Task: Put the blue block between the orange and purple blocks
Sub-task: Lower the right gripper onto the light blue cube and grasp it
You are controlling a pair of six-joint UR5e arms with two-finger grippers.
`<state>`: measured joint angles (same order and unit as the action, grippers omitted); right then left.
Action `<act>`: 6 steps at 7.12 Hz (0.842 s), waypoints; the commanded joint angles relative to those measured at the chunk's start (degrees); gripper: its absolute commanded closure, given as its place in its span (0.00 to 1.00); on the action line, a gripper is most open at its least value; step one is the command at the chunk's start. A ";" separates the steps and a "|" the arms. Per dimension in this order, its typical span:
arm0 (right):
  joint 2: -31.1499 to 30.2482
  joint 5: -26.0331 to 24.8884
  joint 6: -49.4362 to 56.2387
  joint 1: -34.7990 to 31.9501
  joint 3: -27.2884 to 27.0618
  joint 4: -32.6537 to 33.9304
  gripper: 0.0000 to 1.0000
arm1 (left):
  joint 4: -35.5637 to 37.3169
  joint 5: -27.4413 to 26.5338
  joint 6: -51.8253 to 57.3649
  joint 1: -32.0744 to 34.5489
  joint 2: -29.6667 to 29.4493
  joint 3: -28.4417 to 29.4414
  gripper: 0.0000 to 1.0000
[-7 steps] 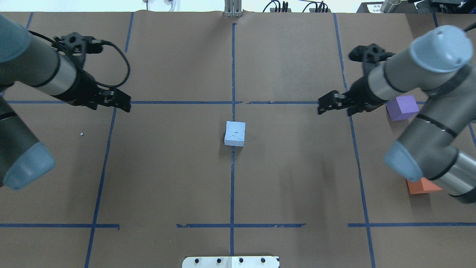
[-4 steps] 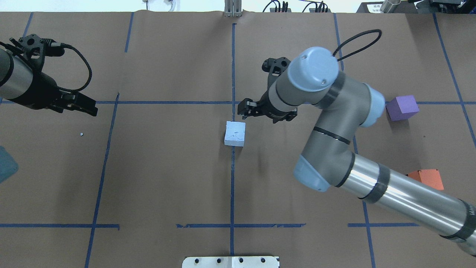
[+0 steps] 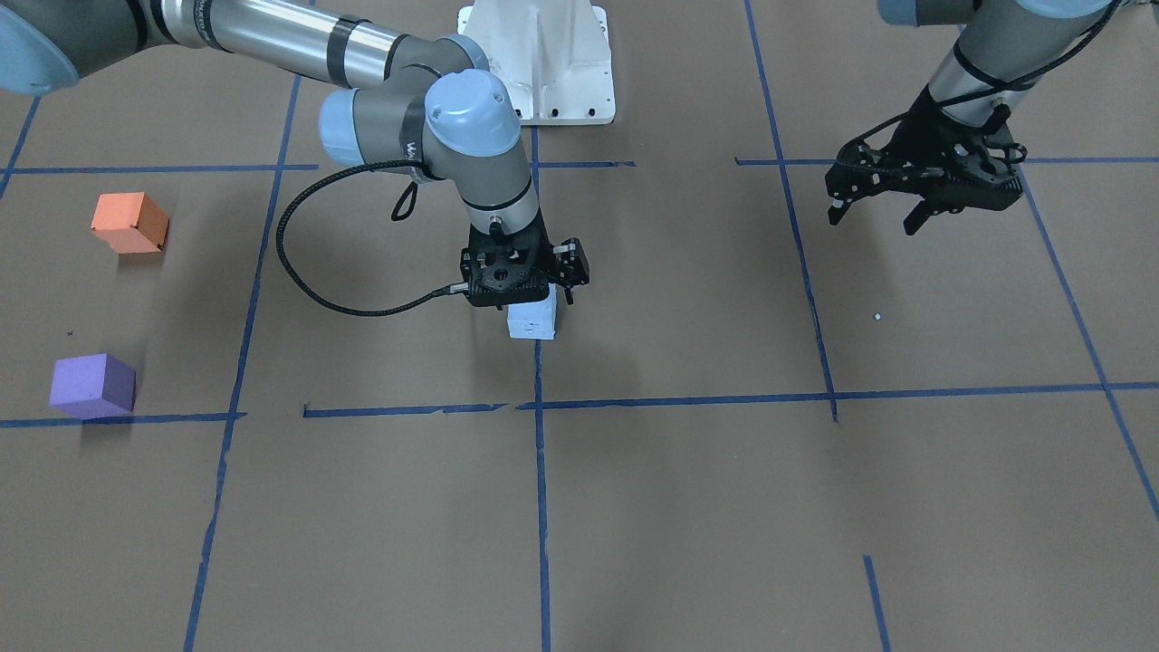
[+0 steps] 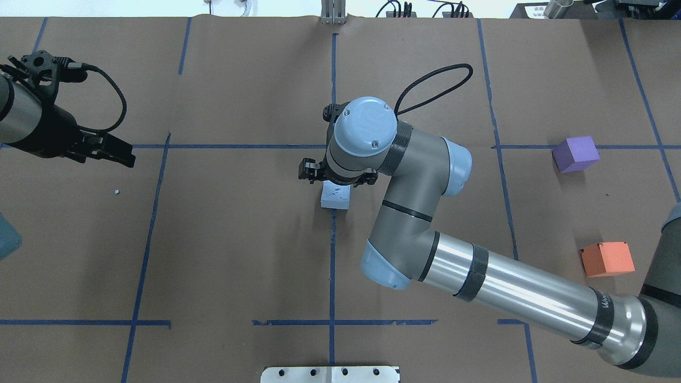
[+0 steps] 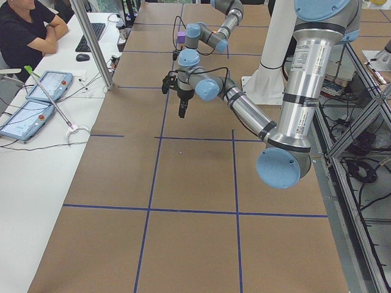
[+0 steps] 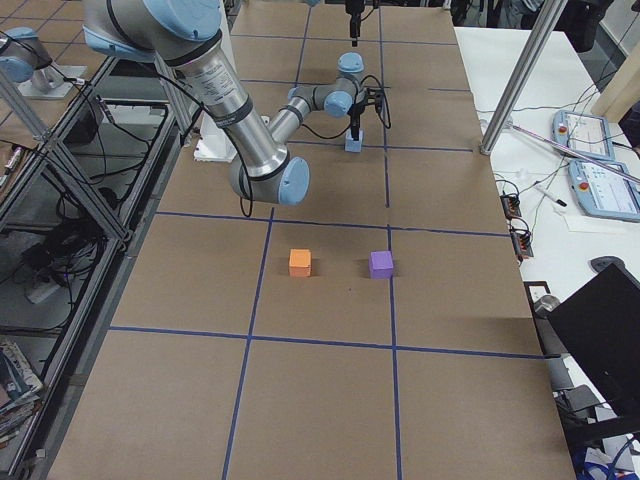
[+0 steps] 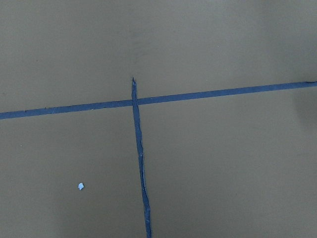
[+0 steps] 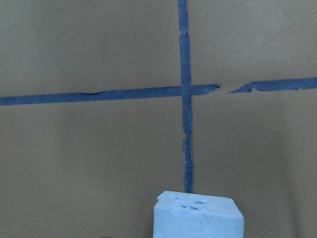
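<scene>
The right gripper [image 3: 521, 294] hangs directly over the blue block [image 3: 532, 322] to grasp it, and its jaws are open.

Paper [image 4: 590, 207] between orange block [image 4: 607, 259] and purple block [image 4: 575, 153] lying open, blocks standing apart. Across middle, right arm [image 4: 505, 287] slanting from that side to blue block [image 4: 335, 198], crowding approach. Well away, left gripper [image 3: 871, 217] hanging, hindering nothing.
</scene>
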<state>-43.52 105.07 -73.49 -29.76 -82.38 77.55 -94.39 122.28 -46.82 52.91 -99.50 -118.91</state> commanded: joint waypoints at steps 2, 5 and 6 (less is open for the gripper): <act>1.86 -2.13 0.45 2.06 2.91 5.42 0.01 | 0.00 -0.02 -0.20 0.00 0.00 -0.35 0.00; 2.12 -2.59 0.54 1.82 2.94 5.24 0.87 | 0.09 -0.11 -0.47 0.00 0.00 -0.88 0.00; 1.78 -2.15 0.54 -0.02 -0.03 5.50 0.98 | 0.09 -0.11 -0.64 0.00 0.00 -0.88 0.00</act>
<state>-41.48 102.60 -72.99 -28.27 -79.92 82.85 -94.32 122.18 -47.29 52.91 -99.49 -119.74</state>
